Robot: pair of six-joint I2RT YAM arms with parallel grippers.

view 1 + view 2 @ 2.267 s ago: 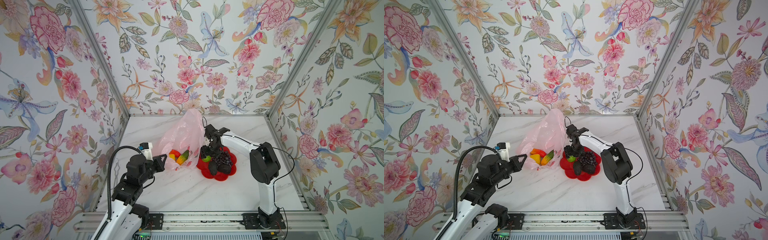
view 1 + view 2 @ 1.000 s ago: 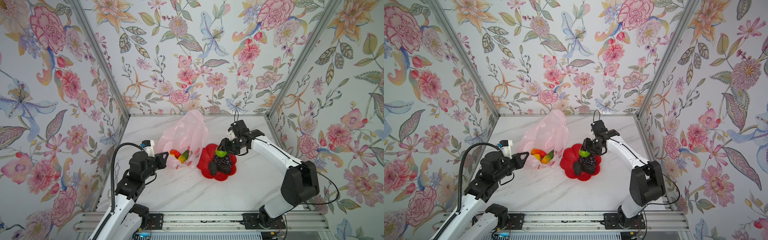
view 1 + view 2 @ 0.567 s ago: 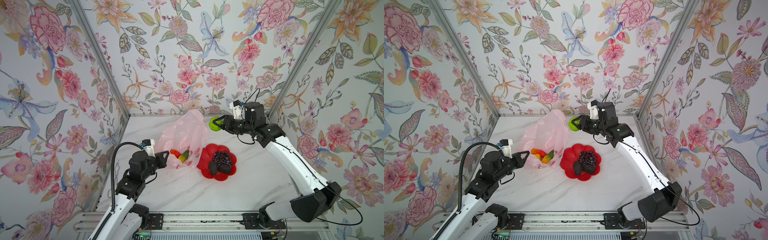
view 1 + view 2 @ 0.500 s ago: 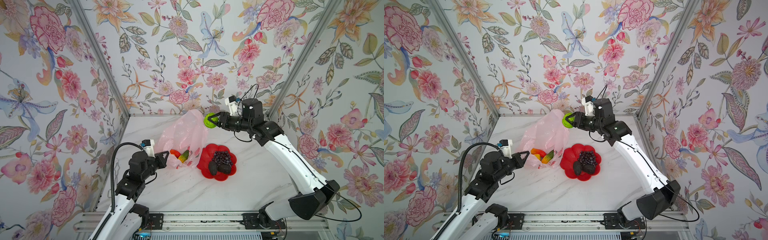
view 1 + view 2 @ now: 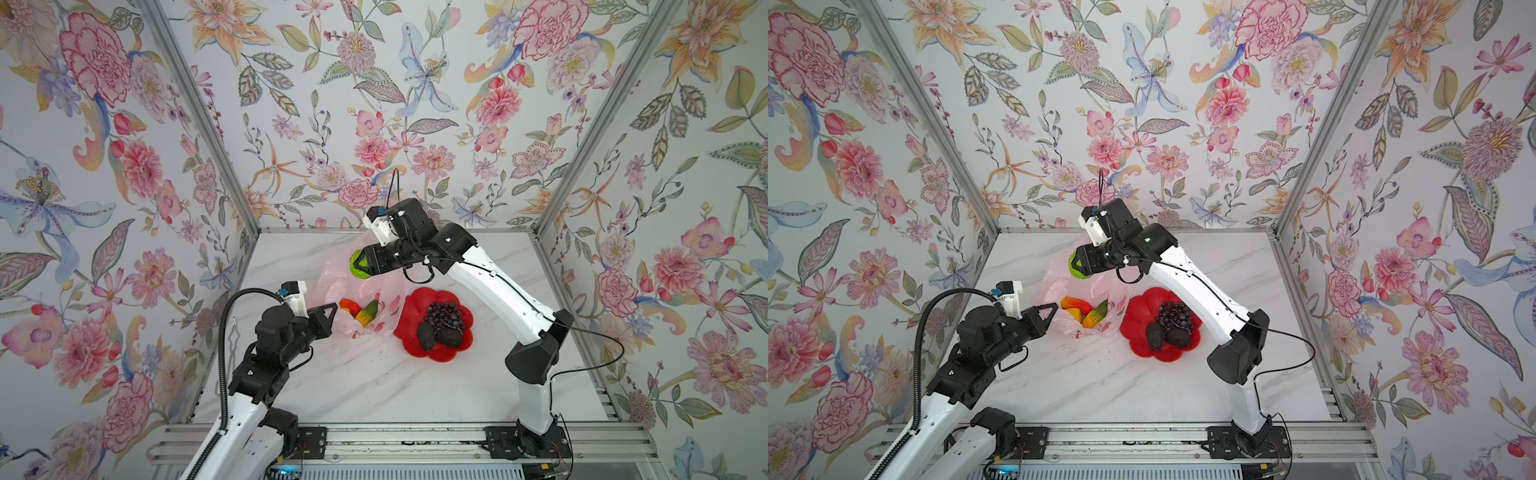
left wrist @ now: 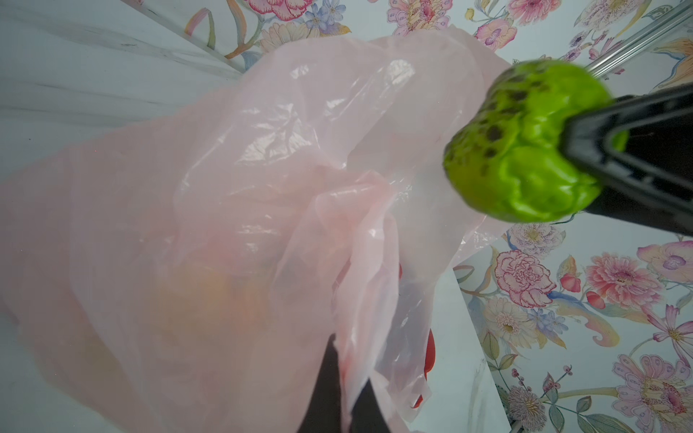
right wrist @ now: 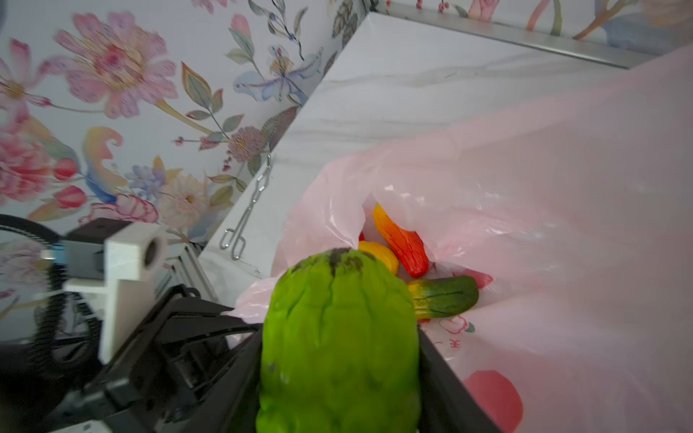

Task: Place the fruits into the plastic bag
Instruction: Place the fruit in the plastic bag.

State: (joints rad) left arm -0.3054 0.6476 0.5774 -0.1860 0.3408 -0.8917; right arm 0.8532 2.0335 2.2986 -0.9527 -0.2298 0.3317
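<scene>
Green against pink: lime (image 5: 358, 264) now above the plastic bag (image 5: 332, 282), at 12 o'clock of its mouth. Half a second back, higher and further out toward 2 o'clock; earlier again, down on the red flower-shaped dish (image 5: 413, 307). Carried by the right gripper (image 5: 360, 265), fingers about half spread and pressed on both flanks of the lime. No change at the left gripper (image 5: 330, 309): fully closed, pinching the bag's rim at 9 o'clock of the mouth and holding it up, as before.

Lumpy, ridged skin on the lime (image 6: 525, 150), dark blotches at one end. Thin, translucent, crinkly film on the bag, with glossy folds and flat red prints. Inside, seen from the right wrist: smooth red-orange piece (image 7: 403, 247), yellow lemon (image 7: 380, 255), tapered green-orange mango (image 7: 442, 296).

At 3 o'clock of the bag, just beside it, the scalloped dish with knobbly purple grapes (image 5: 444, 313) and two matt black avocados (image 5: 428, 336). White veined marble table (image 5: 374, 386) beneath, floral walls (image 5: 374, 104) around, small metal tongs (image 7: 245, 213) at the table's 9 o'clock edge. Right arm (image 5: 490, 278) across the bag's far side in both top views, hiding part of the film.
</scene>
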